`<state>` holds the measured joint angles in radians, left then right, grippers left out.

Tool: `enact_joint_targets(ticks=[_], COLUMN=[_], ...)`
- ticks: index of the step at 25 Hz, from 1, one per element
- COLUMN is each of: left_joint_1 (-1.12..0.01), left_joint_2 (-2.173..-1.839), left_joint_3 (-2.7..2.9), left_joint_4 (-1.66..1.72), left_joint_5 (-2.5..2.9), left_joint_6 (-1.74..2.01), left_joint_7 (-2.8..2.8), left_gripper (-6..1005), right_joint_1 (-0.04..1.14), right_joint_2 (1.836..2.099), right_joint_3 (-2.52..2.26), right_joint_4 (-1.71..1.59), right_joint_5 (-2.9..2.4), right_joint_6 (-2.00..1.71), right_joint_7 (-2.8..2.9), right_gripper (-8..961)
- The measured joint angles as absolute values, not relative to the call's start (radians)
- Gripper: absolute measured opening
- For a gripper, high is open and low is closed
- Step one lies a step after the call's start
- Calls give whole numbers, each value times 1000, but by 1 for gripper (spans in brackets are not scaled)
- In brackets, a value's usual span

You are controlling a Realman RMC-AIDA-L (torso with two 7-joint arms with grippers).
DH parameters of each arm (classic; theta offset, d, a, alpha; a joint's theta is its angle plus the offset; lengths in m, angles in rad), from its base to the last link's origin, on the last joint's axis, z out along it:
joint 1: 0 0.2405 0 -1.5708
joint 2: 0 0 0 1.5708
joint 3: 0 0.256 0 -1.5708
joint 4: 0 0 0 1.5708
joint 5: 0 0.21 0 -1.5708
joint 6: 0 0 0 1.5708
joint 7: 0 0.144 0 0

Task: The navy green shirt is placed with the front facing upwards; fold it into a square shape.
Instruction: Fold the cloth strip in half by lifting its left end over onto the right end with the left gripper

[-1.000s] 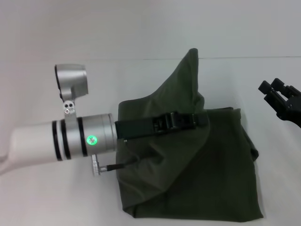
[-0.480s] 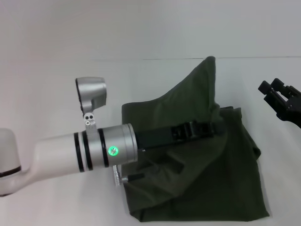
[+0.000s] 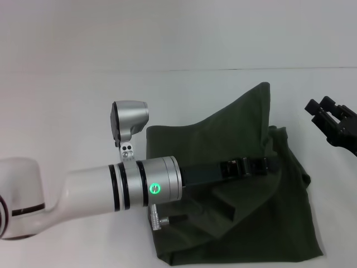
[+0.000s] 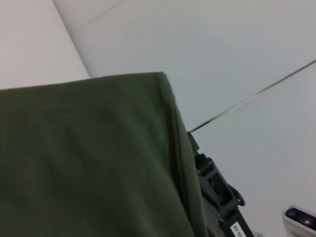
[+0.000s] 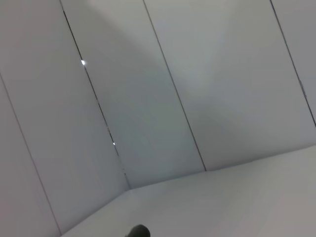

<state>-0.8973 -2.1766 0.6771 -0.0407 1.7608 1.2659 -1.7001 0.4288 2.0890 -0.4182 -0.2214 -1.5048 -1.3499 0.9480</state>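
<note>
The navy green shirt (image 3: pixel 245 223) lies partly folded on the white table at the right of the head view. One flap of it is raised into a peak (image 3: pixel 263 95). My left gripper (image 3: pixel 266 163) reaches across the shirt from the left. It is shut on the raised flap, and the cloth hides its tips. In the left wrist view the green cloth (image 4: pixel 89 163) fills the lower left of the picture. My right gripper (image 3: pixel 330 117) hangs apart from the shirt at the right edge of the head view.
The white table (image 3: pixel 83 100) stretches to the left and behind the shirt, ending at a pale wall. Black hardware (image 4: pixel 217 190) shows past the cloth's edge in the left wrist view. The right wrist view shows mostly grey wall panels (image 5: pixel 163 98).
My left arm has moved to the right, carrying the raised flap farther over the shirt. The flap's peak has shifted right and sits lower. The right gripper has stayed put.
</note>
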Motion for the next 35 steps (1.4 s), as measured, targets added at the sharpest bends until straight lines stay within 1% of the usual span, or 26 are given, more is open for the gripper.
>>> enact_joint_targets(ticks=[14, 20, 26, 29, 31, 35], left_joint_1=[-902, -878, -823, -777, -747, -669], left_joint_2=[-2177, -2177, -2176, -2174, -2172, -2167], left_joint_3=[617, 566, 564, 568, 569, 580], left_joint_4=[-138, -166, -104, -43, 5, 166], left_joint_5=[1773, 1774, 1783, 1809, 1825, 1893], left_joint_6=[1262, 1370, 1486, 1501, 1508, 1584], left_joint_7=[-1586, -1522, -1560, -1602, -1632, -1714], left_gripper=[69, 223, 473, 716, 757, 840], right_joint_1=[430, 431, 425, 421, 416, 406], right_joint_2=[2091, 2091, 2089, 2086, 2084, 2083], right_joint_3=[-416, -416, -405, -404, -407, -416], right_joint_4=[-227, -229, -230, -235, -252, -345], right_joint_5=[-1499, -1498, -1497, -1497, -1500, -1553], right_joint_6=[-1349, -1347, -1353, -1361, -1366, -1391], right_joint_7=[948, 948, 948, 959, 993, 1147], right_gripper=[459, 458, 472, 478, 483, 552])
